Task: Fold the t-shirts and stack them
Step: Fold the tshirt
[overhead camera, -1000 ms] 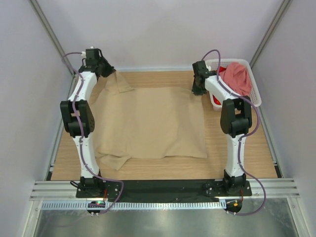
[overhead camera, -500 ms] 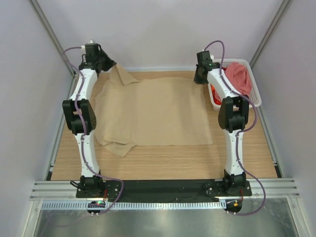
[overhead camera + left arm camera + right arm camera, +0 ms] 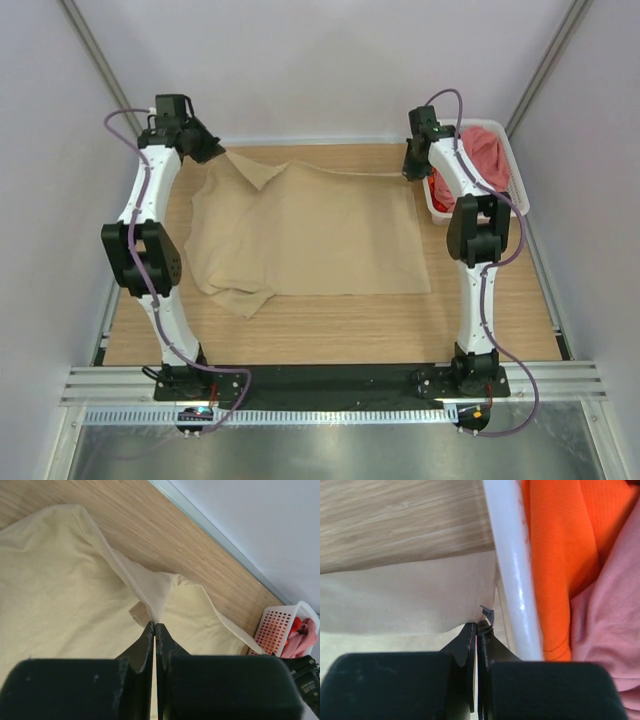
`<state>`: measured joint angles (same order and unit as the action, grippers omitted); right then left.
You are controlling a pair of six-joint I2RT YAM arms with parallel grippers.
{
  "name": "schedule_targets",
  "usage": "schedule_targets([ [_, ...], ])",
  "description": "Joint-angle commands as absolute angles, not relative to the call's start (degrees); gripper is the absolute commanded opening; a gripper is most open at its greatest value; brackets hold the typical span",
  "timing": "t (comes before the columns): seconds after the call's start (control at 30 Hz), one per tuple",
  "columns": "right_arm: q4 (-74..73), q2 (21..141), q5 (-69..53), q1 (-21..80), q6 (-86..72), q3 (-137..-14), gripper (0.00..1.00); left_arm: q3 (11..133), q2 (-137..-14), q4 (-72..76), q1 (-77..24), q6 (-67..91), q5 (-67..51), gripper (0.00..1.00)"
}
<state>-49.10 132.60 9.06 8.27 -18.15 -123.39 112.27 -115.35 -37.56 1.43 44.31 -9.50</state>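
The beige-tan t-shirt (image 3: 310, 235) lies spread on the wooden table, its far edge lifted and slack between both grippers. My left gripper (image 3: 215, 152) is shut on its far left part; in the left wrist view the cloth (image 3: 75, 605) rises into the pinched fingertips (image 3: 154, 625). My right gripper (image 3: 410, 172) is shut on the far right corner, seen in the right wrist view (image 3: 478, 626) with a hem of the shirt (image 3: 410, 600) right beside the basket rim. The dusty pink shirt (image 3: 485, 155) and the bright orange shirt (image 3: 555, 555) lie in the basket.
The white lattice basket (image 3: 518, 190) stands at the far right by the wall, its rim (image 3: 512, 570) next to my right gripper. Grey walls enclose the table on three sides. Bare wood (image 3: 480, 310) shows in front of and right of the shirt.
The left gripper has moved up and the right one slightly back with the shirt's far edge. The shirt slid away from the near edge and its far edge now hangs slack between them.
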Motion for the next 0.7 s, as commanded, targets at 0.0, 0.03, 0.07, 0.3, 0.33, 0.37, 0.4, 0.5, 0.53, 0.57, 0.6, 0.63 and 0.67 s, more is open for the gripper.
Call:
schedule_targets([
  [0.0, -51.59, 129.20, 8.18, 7.30, -16.35, -125.42, 0.01, 108.91, -109.17, -43.24, 3.25, 43.42, -9.75, 0.00],
  [0.03, -51.59, 128.68, 8.09, 7.21, -16.43, -125.16, 0.01, 107.85, -108.20, -43.16, 3.69, 43.94, -10.10, 0.00],
  [0.07, -51.68, 128.67, 8.17, 7.03, -16.61, -124.98, 0.01, 105.41, -106.11, -43.07, 4.47, 44.12, -10.72, 0.00],
  [0.3, -53.87, 128.06, 8.79, 6.68, -16.87, -124.98, 0.01, 95.56, -100.02, -44.74, 5.01, 44.56, -13.18, 0.00],
  [0.33, -53.88, 128.06, 8.88, 6.68, -16.79, -124.89, 0.01, 94.67, -99.67, -44.65, 4.92, 44.65, -13.53, 0.00],
  [0.37, -54.05, 127.88, 8.79, 6.68, -16.87, -124.72, 0.01, 93.79, -99.15, -44.65, 5.01, 44.56, -13.71, 0.00],
  [0.4, -54.23, 127.88, 8.70, 6.68, -16.87, -124.63, 0.01, 92.56, -98.27, -44.74, 5.01, 44.39, -13.88, 0.00],
  [0.5, -54.49, 127.53, 8.52, 6.77, -16.87, -124.45, 0.01, 91.67, -96.08, -45.88, 5.01, 43.86, -13.19, 0.00],
  [0.53, -54.58, 127.36, 8.53, 6.77, -16.87, -124.19, 0.01, 91.06, -95.63, -46.31, 5.01, 43.77, -12.92, 0.00],
  [0.57, -54.58, 127.27, 8.53, 6.68, -16.96, -124.02, 0.01, 90.71, -95.02, -46.49, 5.01, 43.68, -12.66, 0.00],
  [0.6, -54.67, 127.00, 8.44, 6.68, -16.96, -123.84, 0.01, 90.27, -93.79, -46.49, 5.01, 43.68, -11.70, 0.00],
  [0.63, -54.67, 126.91, 8.26, 6.68, -16.88, -123.58, 0.01, 89.57, -93.43, -46.58, 5.10, 43.59, -11.08, 0.00],
  [0.67, -54.75, 126.83, 7.91, 6.68, -16.96, -123.31, 0.01, 89.21, -92.91, -47.19, 5.18, 43.59, -10.64, 0.00],
])
